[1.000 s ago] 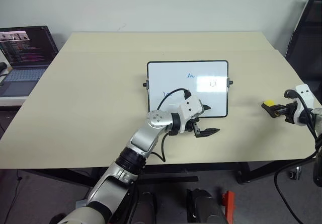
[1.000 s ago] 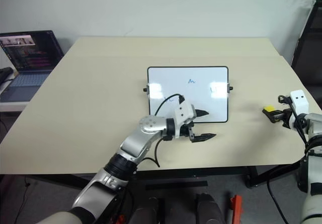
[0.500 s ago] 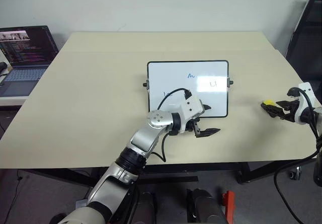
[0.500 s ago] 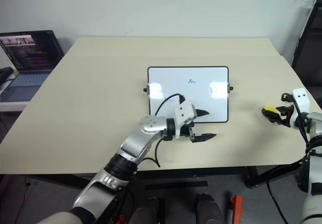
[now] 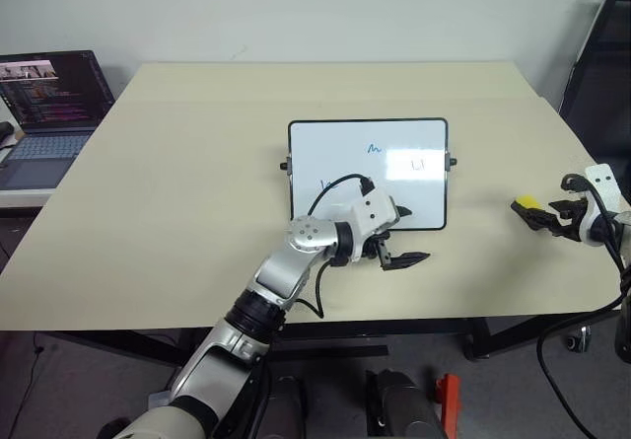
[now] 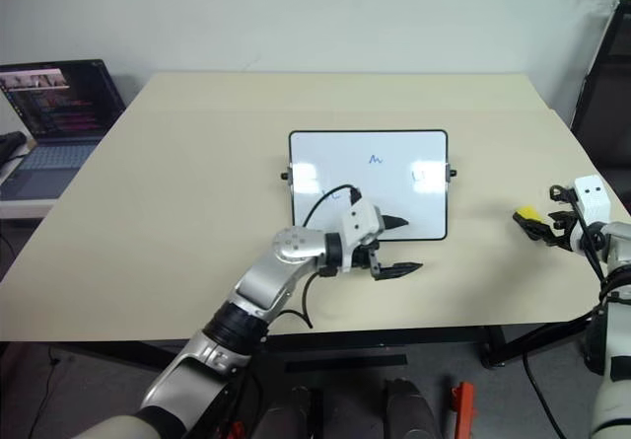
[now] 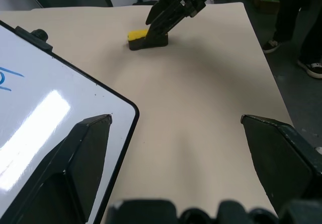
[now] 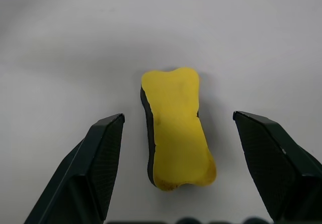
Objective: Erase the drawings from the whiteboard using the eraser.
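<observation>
My right tool (image 8: 173, 173) stands open, fingers either side of the yellow eraser (image 8: 176, 126) lying free near the table's (image 5: 177, 202) right edge. My left tool (image 5: 402, 235) hangs open at the whiteboard's (image 5: 367, 168) near edge, drawings (image 5: 375, 148) unerased.

- A whiteboard (image 5: 367, 173) stands at the middle of a beige desk (image 5: 177, 202), three small blue drawings (image 5: 375, 148) on its glossy face.
- The left tool (image 5: 406, 235) hovers at the board's near edge, fingers spread, one over the frame and one over bare desk.
- The right tool (image 5: 548, 214) sits well to the board's right with fingers parted, the yellow eraser (image 5: 527, 202) lying at its tips.
- A laptop (image 5: 44, 113) stands open beyond the desk's far left corner, screen lit.
</observation>
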Robot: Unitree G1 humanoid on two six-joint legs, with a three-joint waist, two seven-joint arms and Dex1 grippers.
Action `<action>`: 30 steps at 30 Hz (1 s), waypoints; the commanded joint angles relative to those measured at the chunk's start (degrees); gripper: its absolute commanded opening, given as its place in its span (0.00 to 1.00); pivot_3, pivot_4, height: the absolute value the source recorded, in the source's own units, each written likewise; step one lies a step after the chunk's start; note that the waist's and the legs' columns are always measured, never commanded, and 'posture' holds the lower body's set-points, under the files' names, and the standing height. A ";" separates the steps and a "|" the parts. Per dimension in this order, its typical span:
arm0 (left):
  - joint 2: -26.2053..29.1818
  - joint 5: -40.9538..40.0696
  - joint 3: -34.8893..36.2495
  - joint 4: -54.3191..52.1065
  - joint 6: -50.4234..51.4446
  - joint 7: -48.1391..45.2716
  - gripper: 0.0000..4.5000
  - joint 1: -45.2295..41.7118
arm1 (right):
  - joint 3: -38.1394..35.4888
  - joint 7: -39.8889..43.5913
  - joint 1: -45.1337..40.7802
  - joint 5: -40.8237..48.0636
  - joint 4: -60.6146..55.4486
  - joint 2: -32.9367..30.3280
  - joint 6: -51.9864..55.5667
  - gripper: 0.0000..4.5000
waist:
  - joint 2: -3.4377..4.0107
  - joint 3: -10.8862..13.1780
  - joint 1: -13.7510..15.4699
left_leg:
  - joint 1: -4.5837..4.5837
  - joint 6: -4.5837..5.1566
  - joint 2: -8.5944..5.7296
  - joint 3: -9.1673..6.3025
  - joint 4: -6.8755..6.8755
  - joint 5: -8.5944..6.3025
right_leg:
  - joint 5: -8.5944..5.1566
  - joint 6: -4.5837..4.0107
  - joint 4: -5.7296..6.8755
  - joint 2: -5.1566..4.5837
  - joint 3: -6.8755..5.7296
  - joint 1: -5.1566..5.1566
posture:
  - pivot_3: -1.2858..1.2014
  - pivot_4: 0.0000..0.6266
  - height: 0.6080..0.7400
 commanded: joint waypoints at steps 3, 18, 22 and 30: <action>0.28 0.13 0.15 -2.52 -0.18 0.18 1.00 0.15 | -0.24 -0.06 -1.50 -0.61 0.40 -0.26 -1.12 0.84 | 0.00 0.00 0.01 | 0.00 0.00 0.00 0.00 0.00 0.00 | 0.00 0.00 0.00 0.00 0.01 0.00 | 0.52 0.24 1.00; 1.34 0.25 0.51 -2.51 -0.32 0.39 1.00 0.12 | -0.86 0.04 -0.90 0.00 0.58 0.65 -0.91 0.31 | 0.00 0.00 -0.01 | 0.00 0.00 0.00 0.00 0.00 0.00 | 0.00 0.00 0.00 0.00 0.01 0.00 | 0.52 0.24 1.00; 1.31 0.23 0.44 -2.84 -0.10 0.51 1.00 0.22 | -1.05 -0.27 -0.77 0.13 0.59 0.85 -1.00 0.18 | 0.00 0.00 -0.02 | 0.01 0.00 0.00 0.00 0.00 0.00 | 0.00 0.00 0.01 0.00 0.00 0.00 | 0.52 0.24 1.00; 1.77 0.19 0.63 -3.16 0.17 0.76 1.00 0.45 | -1.03 0.30 -0.57 0.30 0.35 1.48 -1.08 0.18 | 0.00 0.00 -0.06 | 0.02 0.00 0.01 0.00 0.01 0.00 | 0.00 0.00 0.02 0.00 0.00 0.00 | 0.52 0.24 1.00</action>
